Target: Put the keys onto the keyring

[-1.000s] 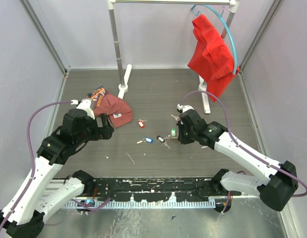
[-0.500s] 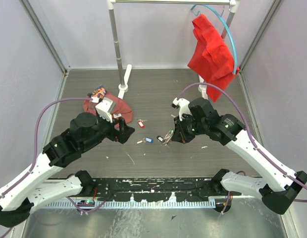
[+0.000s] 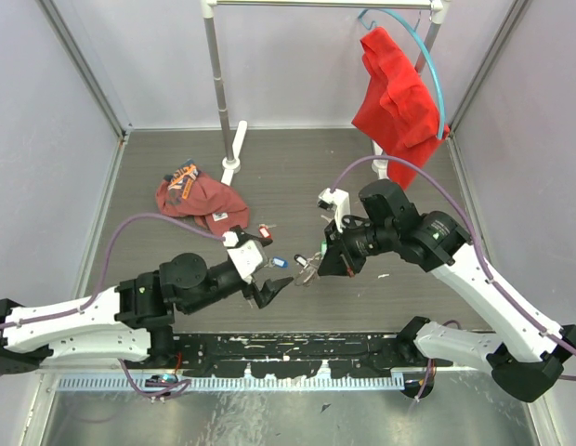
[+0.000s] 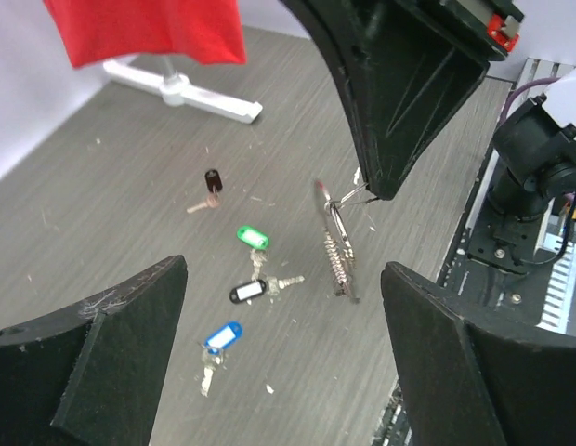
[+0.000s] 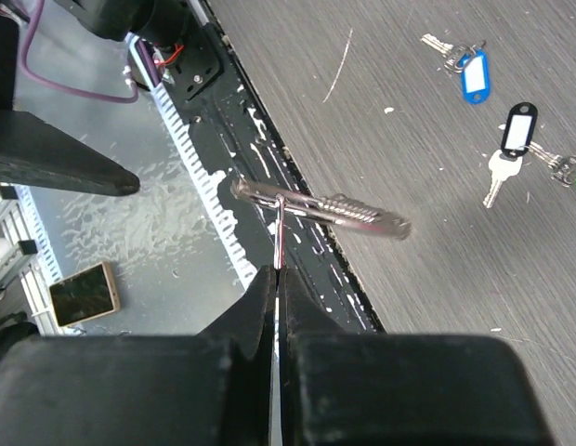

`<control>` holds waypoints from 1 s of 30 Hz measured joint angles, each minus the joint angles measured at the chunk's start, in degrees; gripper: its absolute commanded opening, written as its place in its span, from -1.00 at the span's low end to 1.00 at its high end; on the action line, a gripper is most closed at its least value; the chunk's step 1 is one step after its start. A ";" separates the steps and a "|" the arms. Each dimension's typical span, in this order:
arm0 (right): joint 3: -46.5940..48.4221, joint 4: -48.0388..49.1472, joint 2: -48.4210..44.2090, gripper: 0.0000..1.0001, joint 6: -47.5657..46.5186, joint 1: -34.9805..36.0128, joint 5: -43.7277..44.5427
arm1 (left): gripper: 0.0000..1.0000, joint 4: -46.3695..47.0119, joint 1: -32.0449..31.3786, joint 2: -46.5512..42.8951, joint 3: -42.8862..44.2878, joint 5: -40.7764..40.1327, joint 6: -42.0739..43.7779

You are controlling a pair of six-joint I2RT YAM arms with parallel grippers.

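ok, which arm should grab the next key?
Left. The left gripper is open and aimed toward the right one; the right gripper is shut on the keyring.

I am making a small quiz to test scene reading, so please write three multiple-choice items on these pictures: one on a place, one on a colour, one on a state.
1. Where is the keyring?
A. in the left gripper
B. in the right gripper, clear of the table
C. inside a box

2. What colour is the cloth on the hoop hanger?
A. red
B. yellow
C. white

3. How is the left gripper?
A. shut on a key
B. shut on nothing
C. open, holding nothing

Answers:
1 B: the right wrist view shows the ring pinched at the closed fingertips.
2 A: the top view shows the cloth bright red.
3 C: its fingers stand wide apart, and the keys lie on the table beyond them.
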 measured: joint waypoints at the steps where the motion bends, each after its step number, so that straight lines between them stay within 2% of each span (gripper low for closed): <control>1: 0.11 -0.24 -0.04 -0.98 -0.15 0.00 -0.44 | 0.86 1.60 -0.63 -0.04 -0.79 -0.15 1.73; 9: 0.68 -0.96 -0.50 -0.99 -1.60 0.00 -3.74 | 0.90 11.43 -1.84 -2.97 -3.89 4.09 12.17; 17: 1.66 -1.33 -0.70 -0.99 -1.79 0.00 -5.66 | 0.82 13.07 -3.32 -0.31 -2.64 6.78 17.27; 30: 1.79 -1.33 -0.79 -0.99 -1.33 0.00 -6.84 | 0.76 12.90 -10.80 1.70 -2.43 0.79 25.97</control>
